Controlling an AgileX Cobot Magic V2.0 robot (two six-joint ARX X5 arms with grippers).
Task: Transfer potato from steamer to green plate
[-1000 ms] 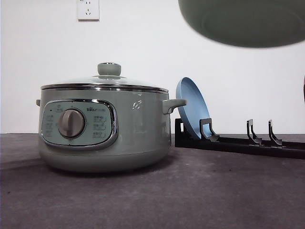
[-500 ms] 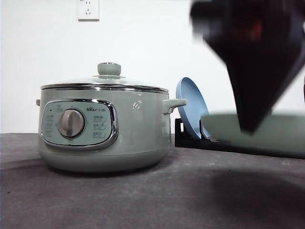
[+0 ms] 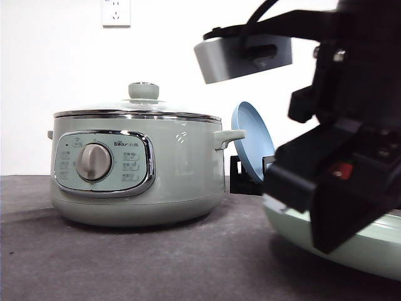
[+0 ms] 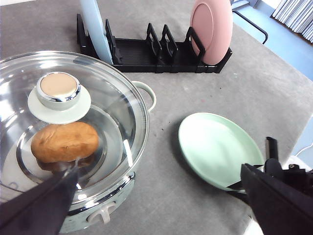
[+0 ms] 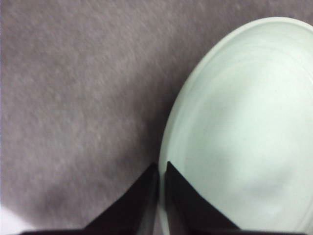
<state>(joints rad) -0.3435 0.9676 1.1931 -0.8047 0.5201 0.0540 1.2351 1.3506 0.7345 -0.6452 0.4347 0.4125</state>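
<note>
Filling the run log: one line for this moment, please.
right claw: shut on pale mint-green round plate rim, at table | orange-brown potato: in sage-green steamer | lid on

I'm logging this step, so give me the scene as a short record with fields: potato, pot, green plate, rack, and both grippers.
potato: inside the pot, under the glass lid
pot: on the table, lid on
green plate: held tilted beside the pot, empty
rack: holds a blue plate and a pink plate, both upright
right gripper: shut on the green plate's rim
left gripper: above the pot, open
</note>
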